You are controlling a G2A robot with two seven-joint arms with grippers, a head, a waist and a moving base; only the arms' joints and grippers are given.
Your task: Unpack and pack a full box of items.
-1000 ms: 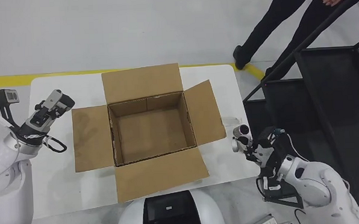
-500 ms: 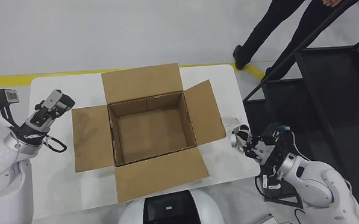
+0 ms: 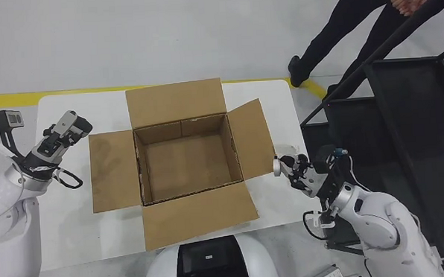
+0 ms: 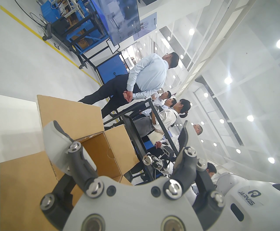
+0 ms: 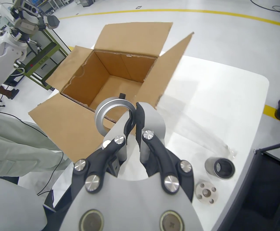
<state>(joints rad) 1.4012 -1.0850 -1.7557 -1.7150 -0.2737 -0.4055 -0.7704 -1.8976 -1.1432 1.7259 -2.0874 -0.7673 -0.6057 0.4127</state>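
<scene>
An open cardboard box (image 3: 187, 164) stands in the middle of the white table (image 3: 69, 227), all flaps folded out, its floor bare. My right gripper (image 5: 133, 112) is shut on the rim of a silver metal ring (image 5: 109, 109) with a small screw, held just off the box's right flap (image 3: 254, 146). From above, that gripper (image 3: 287, 165) is near the table's right edge. My left gripper (image 4: 120, 140) is open and holds nothing; it hangs over the table's left end (image 3: 74, 124), facing the box (image 4: 72, 118).
A short metal sleeve (image 5: 221, 167) and a small flange disc (image 5: 206, 192) lie on the table by its right edge, beside a clear plastic piece (image 5: 227, 149). A black metal rack (image 3: 400, 116) stands close to the right of the table.
My right gripper has moved left, from just inside the table's right edge to the box's right flap, carrying the ring. The left arm has stayed still.
</scene>
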